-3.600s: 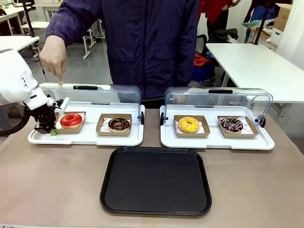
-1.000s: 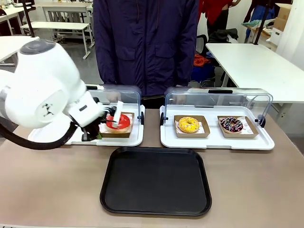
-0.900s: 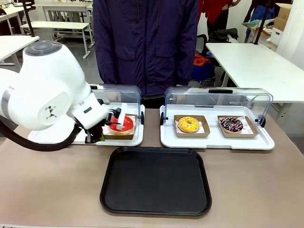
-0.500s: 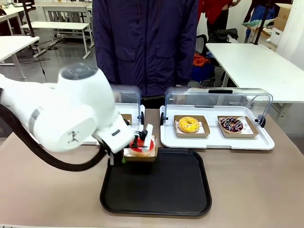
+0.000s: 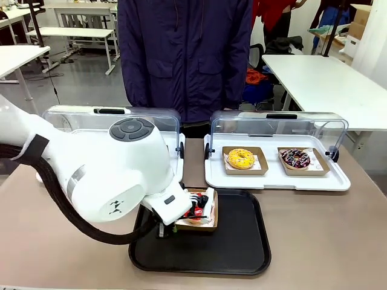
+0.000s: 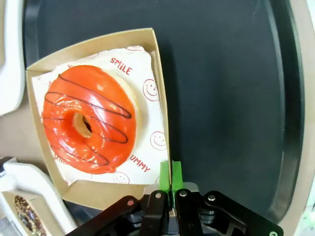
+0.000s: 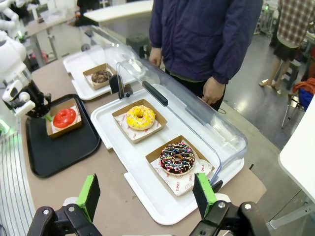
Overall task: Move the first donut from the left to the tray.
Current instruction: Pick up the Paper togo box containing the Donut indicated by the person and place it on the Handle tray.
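Left wrist view: the left claw (image 6: pixel 171 183) is pinched tight on the near wall of the cardboard holder (image 6: pixel 160 96), its two green pads pressed together over the card edge. The red donut (image 6: pixel 88 118), striped with thin dark lines, lies on printed paper inside the holder. Under the holder is the black tray (image 6: pixel 231 98); one corner of the holder is close to the tray's edge.

From the front, the left arm curves in from the desk's left side, and the left claw (image 5: pixel 181 216) has the holder (image 5: pixel 202 225) and the red donut (image 5: pixel 196 212) midway across the tray (image 5: pixel 236 241), near its far edge. Whether the holder touches the tray floor cannot be told. The tray sits at the middle of the desk's near edge. Behind it, a white tray (image 5: pixel 278 178) with a raised clear lid carries a yellow donut (image 5: pixel 240 158) and a dark sprinkled donut (image 5: pixel 294 158).

The right wrist view has the right claw (image 7: pixel 147 194) wide open, nothing between its pads, above the desk's right end near that white tray (image 7: pixel 147 187). A person in a dark jacket (image 5: pixel 184 54) stands at the far edge.
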Motion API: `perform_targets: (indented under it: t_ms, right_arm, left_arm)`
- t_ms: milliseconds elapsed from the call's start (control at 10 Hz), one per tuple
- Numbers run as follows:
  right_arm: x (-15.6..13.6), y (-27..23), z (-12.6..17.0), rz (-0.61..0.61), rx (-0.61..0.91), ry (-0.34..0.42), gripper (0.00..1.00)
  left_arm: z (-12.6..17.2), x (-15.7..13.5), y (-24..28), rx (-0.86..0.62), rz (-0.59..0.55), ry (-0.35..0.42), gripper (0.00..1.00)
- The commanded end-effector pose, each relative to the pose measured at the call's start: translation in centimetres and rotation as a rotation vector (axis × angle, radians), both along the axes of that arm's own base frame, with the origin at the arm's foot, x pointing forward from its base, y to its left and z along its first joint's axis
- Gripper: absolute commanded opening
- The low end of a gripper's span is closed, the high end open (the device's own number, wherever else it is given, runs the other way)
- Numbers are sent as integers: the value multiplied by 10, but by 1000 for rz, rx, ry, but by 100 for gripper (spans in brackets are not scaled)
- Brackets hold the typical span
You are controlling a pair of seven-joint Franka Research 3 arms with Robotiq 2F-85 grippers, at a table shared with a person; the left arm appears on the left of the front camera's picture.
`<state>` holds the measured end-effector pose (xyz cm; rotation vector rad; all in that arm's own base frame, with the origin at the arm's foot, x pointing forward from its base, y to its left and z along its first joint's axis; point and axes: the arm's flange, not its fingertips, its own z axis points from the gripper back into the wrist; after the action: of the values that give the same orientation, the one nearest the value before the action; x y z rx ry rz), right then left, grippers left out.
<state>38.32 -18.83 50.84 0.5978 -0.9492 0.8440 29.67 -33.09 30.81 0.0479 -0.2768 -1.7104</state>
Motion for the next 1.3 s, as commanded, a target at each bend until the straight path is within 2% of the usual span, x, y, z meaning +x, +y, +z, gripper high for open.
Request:
perform_targets:
  t_ms: [0,300,400,900,1000,1100,1200]
  right_arm:
    - [0,1,2,3,3,-10,100]
    - [0,1,2,3,3,-10,100]
    - [0,1,2,3,3,-10,100]
    - [0,1,2,3,3,-10,100]
    - [0,1,2,3,3,-10,100]
    - [0,1,2,3,3,-10,100]
    - [0,1,2,3,3,-10,100]
  left_arm:
    - [-32,-54,27,0,12,16,2]
    - [-33,-48,22,19,43,-4,2]
    - [0,-6,-8,0,10,-9,2]
    - [1,-7,-8,1,21,-18,2]
    - [4,-8,-8,-17,39,1,34]
    - [13,-10,-7,-77,27,41,59]
    - [23,-15,-5,-117,28,59,91]
